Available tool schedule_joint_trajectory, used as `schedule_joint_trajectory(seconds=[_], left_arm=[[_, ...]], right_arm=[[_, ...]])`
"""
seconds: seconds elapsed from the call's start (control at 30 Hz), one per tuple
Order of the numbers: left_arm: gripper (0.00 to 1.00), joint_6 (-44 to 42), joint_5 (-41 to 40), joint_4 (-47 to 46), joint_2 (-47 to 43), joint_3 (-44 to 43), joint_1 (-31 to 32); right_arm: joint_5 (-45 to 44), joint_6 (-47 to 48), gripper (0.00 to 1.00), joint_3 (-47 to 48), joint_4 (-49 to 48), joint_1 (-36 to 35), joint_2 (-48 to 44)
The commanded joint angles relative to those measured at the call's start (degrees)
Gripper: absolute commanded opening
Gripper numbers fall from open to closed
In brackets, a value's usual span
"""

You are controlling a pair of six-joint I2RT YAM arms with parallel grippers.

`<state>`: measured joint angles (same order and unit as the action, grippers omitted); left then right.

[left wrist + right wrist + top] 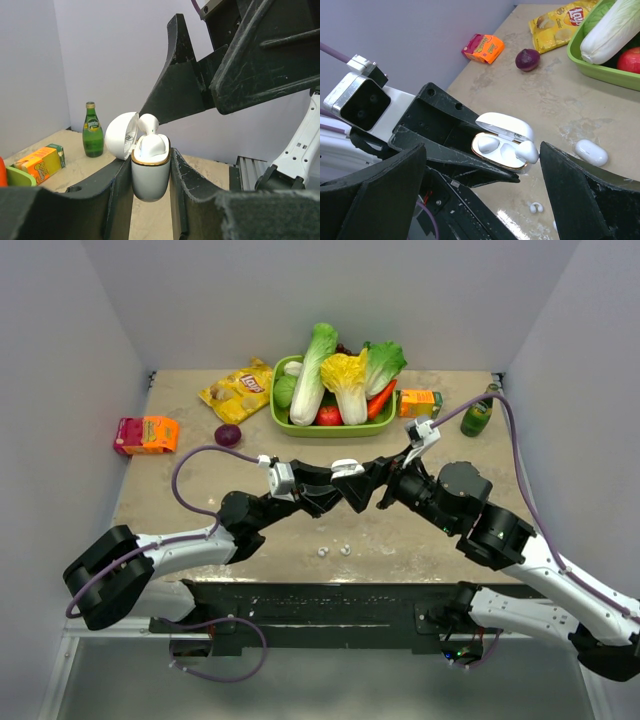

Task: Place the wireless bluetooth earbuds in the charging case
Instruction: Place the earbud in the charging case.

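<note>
Earbuds show in two places. One white bud (148,125) stands stem-up in the open charging case (150,186), not fully seated. Two tiny white buds (345,549) lie on the table (190,490) at its near edge, in front of the two grippers.

The left gripper (149,162) is clamped on the body of the case and holds it upright above the middle of the table, with the lid (121,135) swung back. The right gripper (482,149) is spread wide and holds nothing. One of its fingers (580,195) sits just beside the standing bud; whether they touch I cannot tell.

A white oval pod (591,152) lies on the table near the case. At the far side are a green basket (283,420) of vegetables, a yellow chip bag (238,390) and a purple onion (228,435). A green bottle (478,415) and a juice box (420,402) stand at the far right, and a pink-orange packet (146,434) lies at the left.
</note>
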<state>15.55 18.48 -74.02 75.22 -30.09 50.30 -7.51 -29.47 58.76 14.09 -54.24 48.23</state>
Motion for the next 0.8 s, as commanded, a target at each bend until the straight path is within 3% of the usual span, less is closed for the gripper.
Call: schedule_joint_trajectory(seconds=[0.0, 0.77], left_arm=[[0.00, 0.1, 0.2, -34.7, -1.0, 0.5, -0.2], [0.00, -1.2, -2.2, -34.7, 1.2, -1.2, -0.6]], right_arm=[[1.0, -0.7, 0.98, 0.2, -3.2, 0.3, -0.5], [2.5, -2.3, 0.98, -0.4, -3.5, 0.3, -0.9]])
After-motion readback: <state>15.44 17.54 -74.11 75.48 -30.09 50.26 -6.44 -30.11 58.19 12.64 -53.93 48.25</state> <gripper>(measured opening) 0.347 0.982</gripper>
